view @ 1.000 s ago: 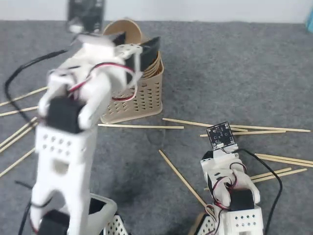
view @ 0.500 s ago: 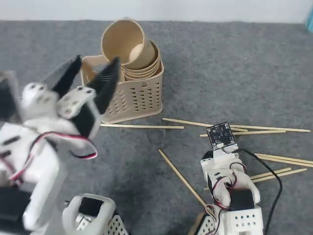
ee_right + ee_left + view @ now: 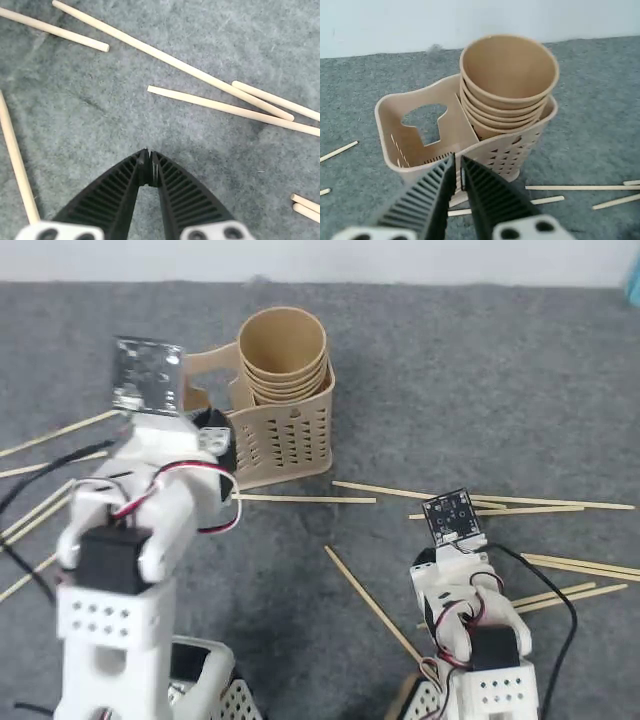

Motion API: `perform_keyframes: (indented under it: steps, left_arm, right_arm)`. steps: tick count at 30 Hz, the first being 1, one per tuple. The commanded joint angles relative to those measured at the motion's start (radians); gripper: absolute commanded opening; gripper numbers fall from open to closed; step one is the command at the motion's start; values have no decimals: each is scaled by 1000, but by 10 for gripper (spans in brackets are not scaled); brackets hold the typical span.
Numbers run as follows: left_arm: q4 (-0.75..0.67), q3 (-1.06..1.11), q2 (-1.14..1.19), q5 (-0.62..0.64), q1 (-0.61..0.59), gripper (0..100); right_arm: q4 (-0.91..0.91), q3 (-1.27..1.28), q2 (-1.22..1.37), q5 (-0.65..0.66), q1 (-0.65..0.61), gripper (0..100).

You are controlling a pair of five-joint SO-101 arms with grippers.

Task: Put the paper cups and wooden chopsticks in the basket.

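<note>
A stack of tan paper cups (image 3: 284, 352) stands upright in the right compartment of the beige basket (image 3: 290, 440). The cups (image 3: 507, 82) fill that side of the basket (image 3: 410, 150), and its other compartment holds nothing. My left gripper (image 3: 457, 161) is shut and empty, just in front of the basket's near wall. Wooden chopsticks lie loose on the grey carpet: one (image 3: 290, 499) before the basket, one (image 3: 375, 605) lying slantwise in the middle, and several (image 3: 520, 505) at the right. My right gripper (image 3: 149, 154) is shut and empty, low over the carpet near two chopsticks (image 3: 225, 109).
More chopsticks (image 3: 45, 436) are scattered at the far left, beside the left arm (image 3: 130, 540). The right arm (image 3: 468, 625) sits low at the front right, with chopsticks (image 3: 575, 592) beside it. A pale wall runs behind the carpet.
The left arm pulled back from over the basket and came down in front of it. Its gripper, open half a second ago, has shut. The tilted top cup now sits straight in the stack.
</note>
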Motion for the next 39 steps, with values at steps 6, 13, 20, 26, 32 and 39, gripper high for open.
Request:
perform_keyframes:
  steps: [6, 13, 20, 26, 32, 39]
  left_arm:
    - [-267, 275, -18, -8, -8, 11]
    - [-310, 305, -18, 78, -176, 11]
    - [-371, 343, -69, 187, -382, 11]
    - [-374, 433, -230, 192, -523, 11]
    - [-382, 552, -462, 192, -790, 11]
    - [-554, 657, -408, 94, -887, 12]
  right_arm:
    - [7, 14, -16, 9, -5, 8]
    - [7, 14, -16, 6, -4, 8]
    - [7, 14, -16, 6, -5, 8]
    - [7, 14, -16, 5, -2, 8]
    - [7, 14, -16, 5, 1, 8]
    - [7, 14, -16, 5, 1, 8]
